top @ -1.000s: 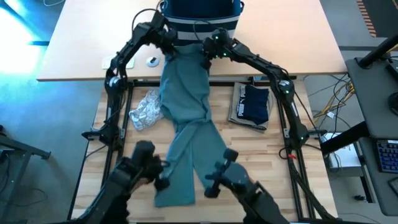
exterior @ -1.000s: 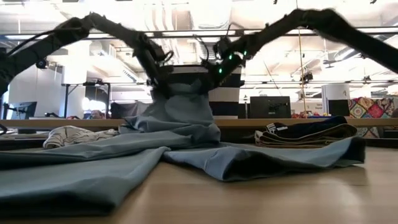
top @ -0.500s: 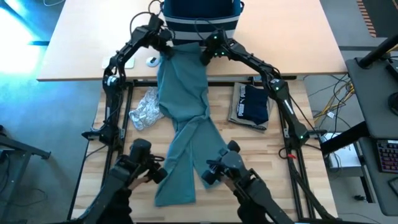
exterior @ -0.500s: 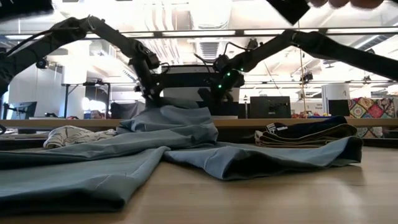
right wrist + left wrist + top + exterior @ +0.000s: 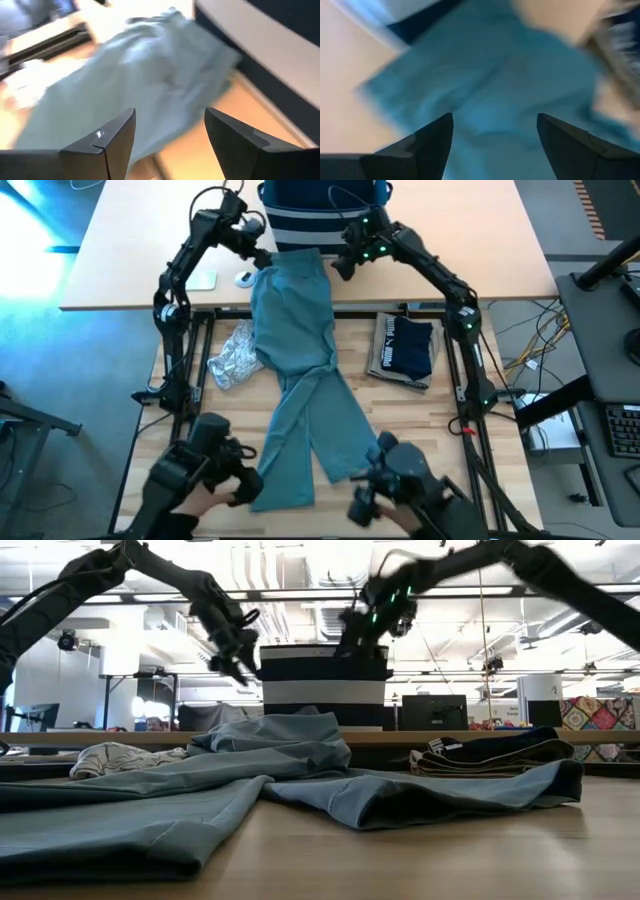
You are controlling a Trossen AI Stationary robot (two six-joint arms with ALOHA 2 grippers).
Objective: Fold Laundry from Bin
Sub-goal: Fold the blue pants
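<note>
Now both grippers hang in the air near the bin [image 5: 322, 208], and both are empty. The left gripper [image 5: 252, 242] is just beside the bin's left corner, above the top edge of the teal-green garment [image 5: 298, 350]. Its fingers [image 5: 427, 145] stand apart, and between them the left wrist view shows only the teal cloth below, not touched. The right gripper [image 5: 345, 262] is at the other side, near the bin's right corner and just beside the garment's upper right edge. Its fingers [image 5: 112, 145] are apart too, with the cloth lying under them and the striped wall of the bin close by.

The teal-green garment lies spread on the tabletop [image 5: 470, 240], from below the fingers of both arms down toward the near edge, where its two legs part. In the low view it is a flat heap [image 5: 270, 765] in front of the bin [image 5: 322, 680], and both grippers are lifted clear of it.

The grey-white patterned garment [image 5: 232, 355] lies crumpled at the left of the teal one, touching it. The dark navy garment with white print [image 5: 407, 348] lies folded at the right, on a tan one, apart from the teal cloth.
</note>
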